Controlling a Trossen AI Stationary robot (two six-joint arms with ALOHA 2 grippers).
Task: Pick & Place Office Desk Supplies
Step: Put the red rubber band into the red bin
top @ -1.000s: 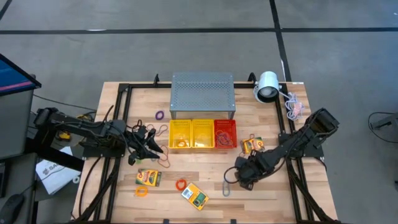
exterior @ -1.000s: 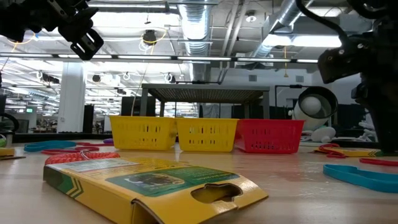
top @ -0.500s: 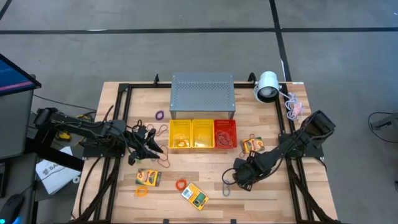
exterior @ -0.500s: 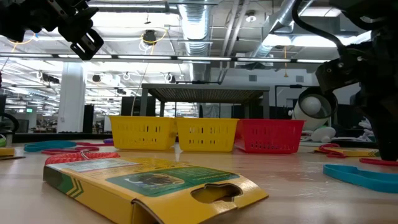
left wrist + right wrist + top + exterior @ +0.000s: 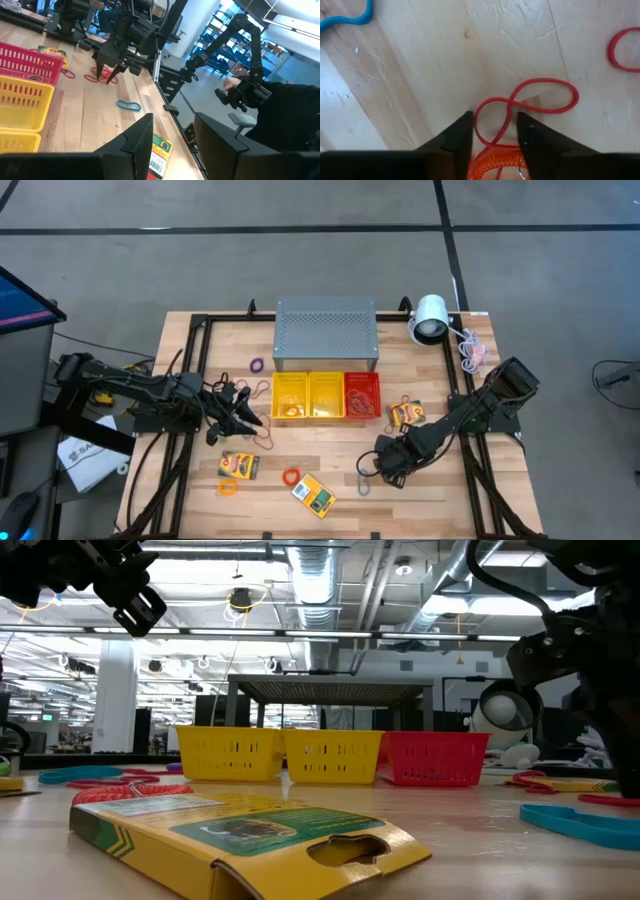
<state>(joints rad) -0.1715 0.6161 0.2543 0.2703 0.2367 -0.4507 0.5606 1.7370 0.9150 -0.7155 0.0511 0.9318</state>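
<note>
While the left gripper [image 5: 238,418] hangs above the surface [image 5: 330,470] near the yellow basket [image 5: 291,395], its fingers parted a little and nothing between them, the right gripper [image 5: 375,465] is down at the wood in front of the red basket [image 5: 362,394]. In the right wrist view its two fingers [image 5: 457,136] stand narrowly apart on either side of a twisted red band [image 5: 530,102] lying flat on the surface — an orange coil [image 5: 495,159] sits between them, but whether they have hold of either cannot be told. A blue rubber band lies just beside this gripper. Card boxes [image 5: 239,466] lie on the front part of the surface, one more [image 5: 406,414] beside the red basket, with an orange band [image 5: 291,476] between two of them — all untouched.
</note>
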